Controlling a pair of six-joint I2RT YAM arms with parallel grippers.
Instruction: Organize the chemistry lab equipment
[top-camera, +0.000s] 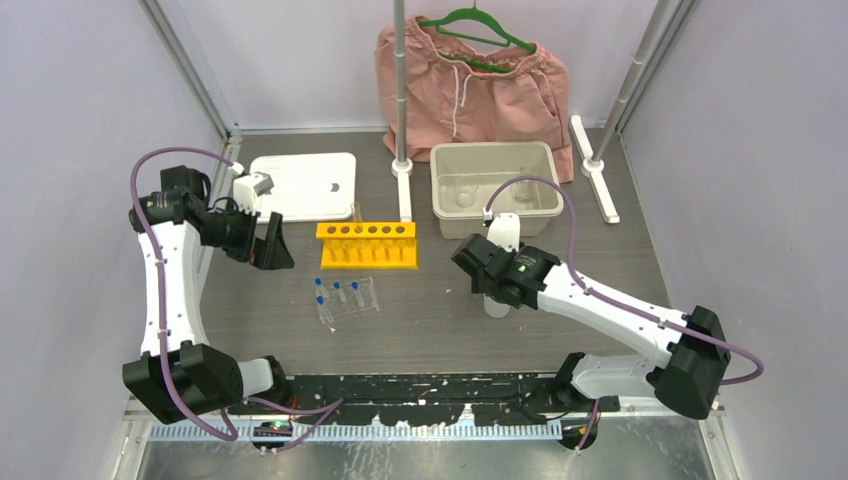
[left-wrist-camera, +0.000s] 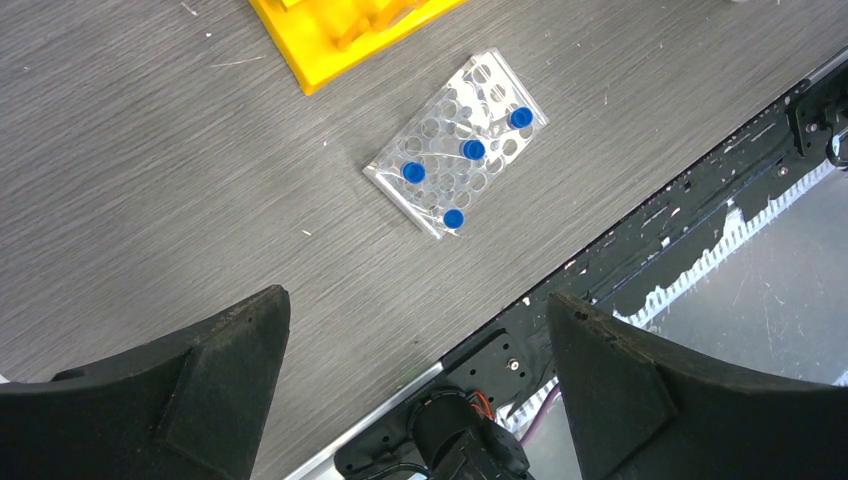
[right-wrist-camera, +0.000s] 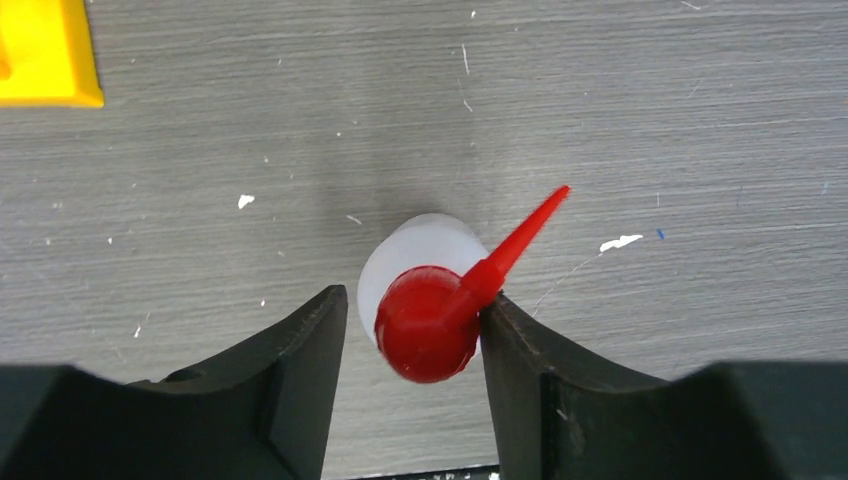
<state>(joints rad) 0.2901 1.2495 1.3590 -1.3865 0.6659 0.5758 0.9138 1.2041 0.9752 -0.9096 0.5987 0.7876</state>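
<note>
The white squeeze bottle (right-wrist-camera: 425, 255) with its red nozzle (right-wrist-camera: 520, 235) stands upright between the fingers of my right gripper (right-wrist-camera: 415, 298). The jaws are open: the right finger touches the red cap and a gap shows at the left finger. In the top view the bottle (top-camera: 497, 306) shows under the right wrist. The yellow holed rack (top-camera: 367, 245) stands mid-table. A clear plastic tray (left-wrist-camera: 455, 160) with several blue-capped tubes (left-wrist-camera: 473, 149) lies in front of it (top-camera: 345, 297). My left gripper (top-camera: 268, 245) is open and empty, held above the table left of the rack.
A beige bin (top-camera: 493, 212) at the back right holds clear beakers (top-camera: 526, 172). A white flat tray (top-camera: 305, 185) lies at the back left. Pink shorts on a green hanger (top-camera: 470, 85) hang behind a metal pole (top-camera: 400, 90). The table's near edge rail (left-wrist-camera: 640, 230) shows.
</note>
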